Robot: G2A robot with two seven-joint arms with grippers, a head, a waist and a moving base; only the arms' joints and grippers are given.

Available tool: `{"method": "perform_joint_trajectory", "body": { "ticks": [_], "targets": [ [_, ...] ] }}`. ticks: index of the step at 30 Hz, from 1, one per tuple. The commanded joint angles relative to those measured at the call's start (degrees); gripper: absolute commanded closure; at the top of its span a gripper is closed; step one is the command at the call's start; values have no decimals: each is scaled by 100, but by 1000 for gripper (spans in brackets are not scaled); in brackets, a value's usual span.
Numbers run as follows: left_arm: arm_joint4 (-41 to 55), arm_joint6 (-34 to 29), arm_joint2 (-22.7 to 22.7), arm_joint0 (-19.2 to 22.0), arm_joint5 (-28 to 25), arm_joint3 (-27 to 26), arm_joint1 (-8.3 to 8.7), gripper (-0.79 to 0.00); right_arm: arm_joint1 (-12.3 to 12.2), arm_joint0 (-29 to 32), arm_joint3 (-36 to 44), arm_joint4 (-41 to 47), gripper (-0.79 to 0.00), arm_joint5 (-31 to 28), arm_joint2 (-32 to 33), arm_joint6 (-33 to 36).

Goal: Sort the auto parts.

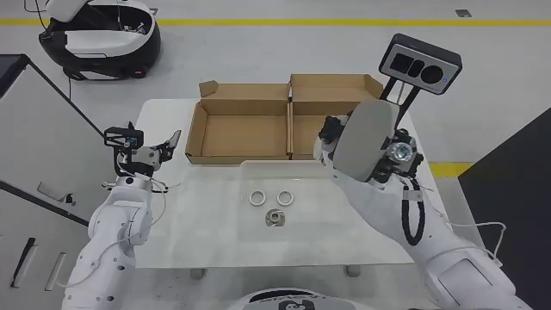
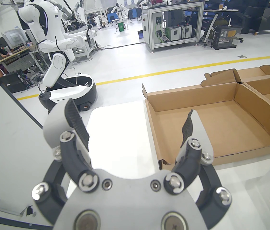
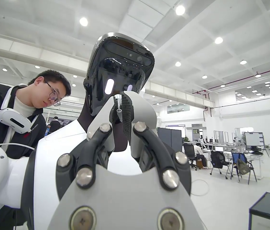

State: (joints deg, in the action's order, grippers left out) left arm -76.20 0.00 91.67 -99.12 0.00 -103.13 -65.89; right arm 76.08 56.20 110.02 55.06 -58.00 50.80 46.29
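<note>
Tool on the right arm point(image 3: 121, 98) is pinched shut on a small metal part point(image 3: 118, 106), a short ridged stub caught only at the fingertips. It is raised in the air and tipped up toward the robot's head. In the top view that arm sits right of centre, over the near side of the right cardboard box point(image 1: 327, 108).

Left tool point(image 2: 130, 111) is spread wide with nothing in it, at centre left of the top view by the tabletop point(image 1: 198, 224) edge, beside the left cardboard box point(image 1: 237, 133). What shows of both box floors is bare.

Other parts lie lower centre of the top view, below the boxes: one ring point(image 1: 257, 197), a second ring point(image 1: 285, 196) beside it, and a hub-like part point(image 1: 275, 217) just under the pair.

Likely step: place the held stub in a box; which box suits it, cannot tell. To do it well:
- Turn the wrist down slowly, because the tip-only grip could let the part slip.
- Get over the box floor, clear of the flaps.
- Go low before letting go, so the small piece doesn't bounce or roll out.
</note>
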Motion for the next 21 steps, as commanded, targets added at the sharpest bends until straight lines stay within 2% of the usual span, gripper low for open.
{"method": "perform_joint_trajectory", "body": {
  "ticks": [1,18,21],
  "targets": [
    [0,0,0,0,0,0,0,-785,0,0,0,0,0,0,0,0],
    [0,0,0,0,0,0,0,-785,-2,10,-8,-30,0,28,17,-17],
    [0,0,0,0,0,0,0,-785,-46,165,-11,-374,0,297,355,-109]
  ]
}}
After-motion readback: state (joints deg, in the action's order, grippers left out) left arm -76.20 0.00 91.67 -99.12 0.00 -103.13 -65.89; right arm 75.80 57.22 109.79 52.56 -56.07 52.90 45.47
